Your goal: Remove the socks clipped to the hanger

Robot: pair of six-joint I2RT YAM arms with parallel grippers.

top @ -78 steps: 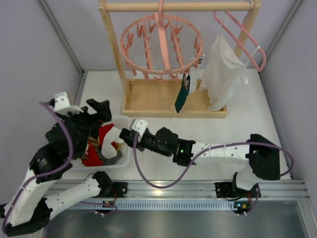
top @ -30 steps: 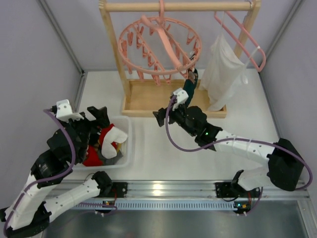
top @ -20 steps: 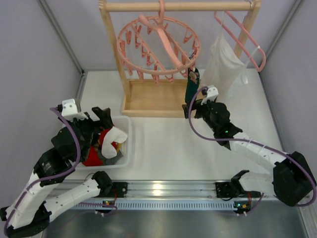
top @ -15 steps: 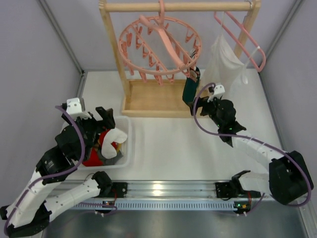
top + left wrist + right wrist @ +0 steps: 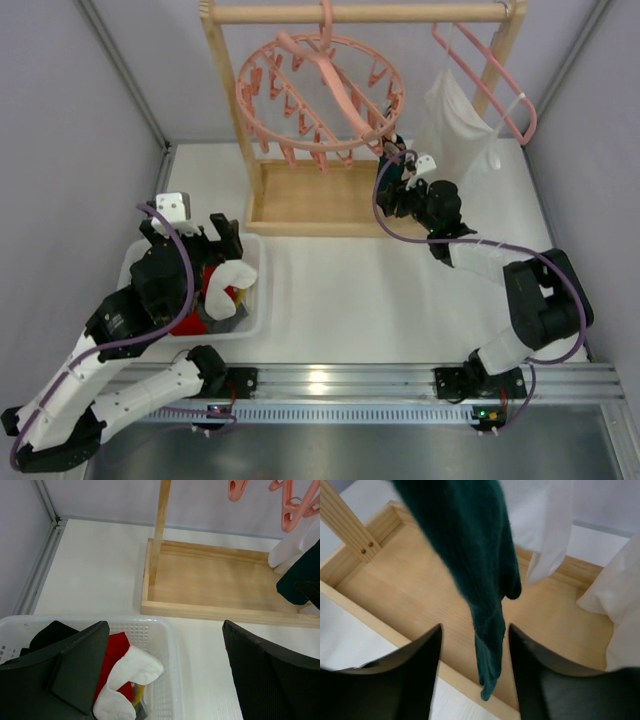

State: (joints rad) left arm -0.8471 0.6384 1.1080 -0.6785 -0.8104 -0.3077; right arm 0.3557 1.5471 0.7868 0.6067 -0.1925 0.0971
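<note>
The round pink hanger (image 5: 320,95) hangs from the wooden rail, most clips bare. A dark teal sock (image 5: 480,565) is clipped at its right rim, and a white sock (image 5: 547,535) hangs just behind it. My right gripper (image 5: 475,630) is open at the teal sock's lower end, one finger on each side with small gaps. From above, that gripper (image 5: 392,185) covers only the teal sock's lower end. My left gripper (image 5: 165,630) is open and empty over the white basket (image 5: 170,650), which holds a red sock (image 5: 117,652), a white sock (image 5: 135,670) and a black one (image 5: 52,632).
The wooden stand's tray base (image 5: 310,205) lies under the hanger, its post (image 5: 161,525) at the left. A large white garment (image 5: 450,115) hangs on a plain pink hanger (image 5: 500,80) right of the socks. Grey walls close in both sides.
My right arm swung from beside the basket up to the hanging teal sock, and its jaws have opened around the sock's tip. The left arm shifted slightly downward. The ring hanger has tilted.
</note>
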